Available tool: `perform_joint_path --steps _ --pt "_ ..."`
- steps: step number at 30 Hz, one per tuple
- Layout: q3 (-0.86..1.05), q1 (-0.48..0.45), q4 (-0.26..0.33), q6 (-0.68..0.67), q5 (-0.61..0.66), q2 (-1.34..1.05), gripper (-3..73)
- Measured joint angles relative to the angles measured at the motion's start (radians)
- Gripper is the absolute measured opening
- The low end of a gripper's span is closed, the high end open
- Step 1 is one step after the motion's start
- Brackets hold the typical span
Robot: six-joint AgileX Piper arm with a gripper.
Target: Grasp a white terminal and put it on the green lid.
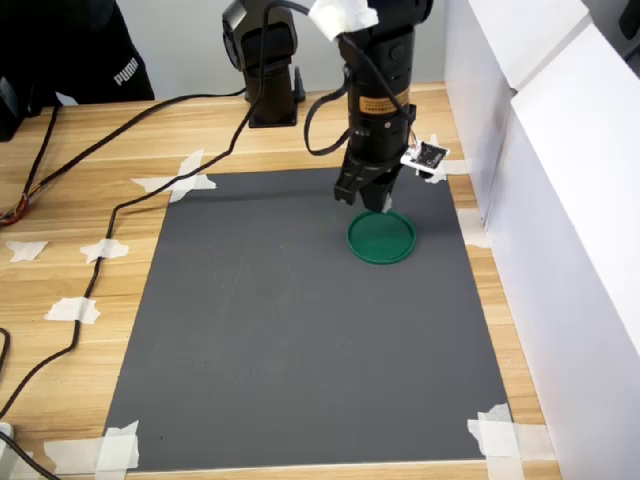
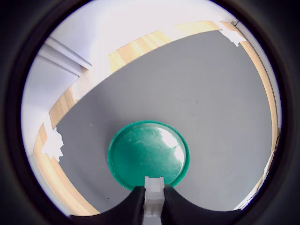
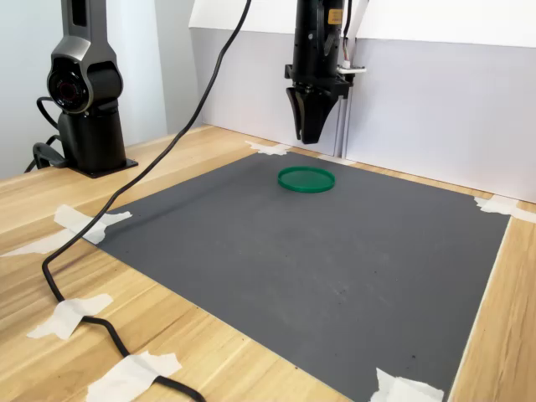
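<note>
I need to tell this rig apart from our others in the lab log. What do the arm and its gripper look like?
The arm is black, with an orange-yellow label band around the wrist section. Black cables loop beside it, white wrapping sits near its top, and a small circuit board hangs off one side on thin wires. The gripper is black, with two dark fingers tapering to narrow tips.

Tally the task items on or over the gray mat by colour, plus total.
Green: 1, the green lid, flat on the gray mat.
White: 1, the white terminal, pinched in the tool above the lid's edge.
Total: 2.
</note>
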Motion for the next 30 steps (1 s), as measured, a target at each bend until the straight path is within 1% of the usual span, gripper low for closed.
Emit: perform_joint_path --steps 6,12,16,20,24,30 --pt "0.066 0.0 0.0 -0.02 -0.078 0.0 8.5" --pt "0.075 0.0 0.0 -0.029 -0.158 0.0 8.5" --pt "0.075 0.001 0.015 -0.051 -0.158 0.001 8.8" --pt "0.077 0.001 0.019 -0.055 -0.147 0.005 11.9" --pt "0.077 0.001 0.023 -0.07 -0.145 0.005 19.4" --pt "0.077 0.001 0.035 -0.064 -0.138 0.005 39.1"
